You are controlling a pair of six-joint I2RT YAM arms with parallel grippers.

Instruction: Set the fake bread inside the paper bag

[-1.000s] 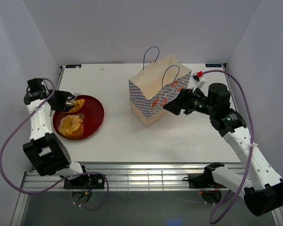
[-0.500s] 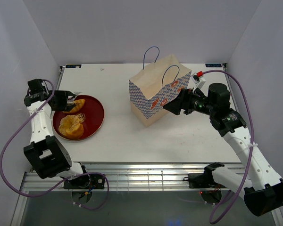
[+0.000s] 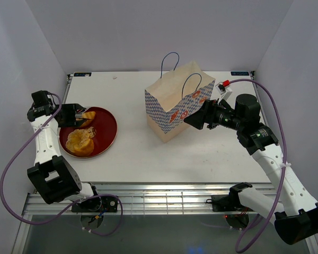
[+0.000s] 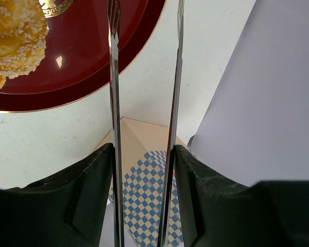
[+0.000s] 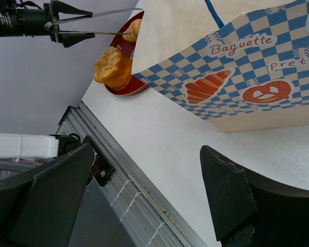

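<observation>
My left gripper [image 3: 72, 113] holds the long silver tongs [image 4: 113, 77], whose handles run up between its fingers [image 4: 87, 180]. In the top view the tong tips are open over a small golden bread piece [image 3: 87, 114] at the back of the dark-red plate [image 3: 107, 132]. A larger sugared bun [image 3: 78, 142] lies on the plate and shows in the left wrist view [image 4: 10, 36] and the right wrist view [image 5: 113, 67]. The paper bag [image 3: 177, 103] stands upright at mid-table. My right gripper [image 3: 191, 119] is open and empty beside the bag's checked side [image 5: 237, 67].
White walls close in the table on the left, the back and the right. The table's metal front rail [image 5: 118, 190] runs along the table's near edge. The bag's two cord handles [image 3: 169, 61] stand up above its mouth.
My left gripper and the tongs have barely moved, with the small bread piece staying on the plate. The right arm and the bag have barely moved.
</observation>
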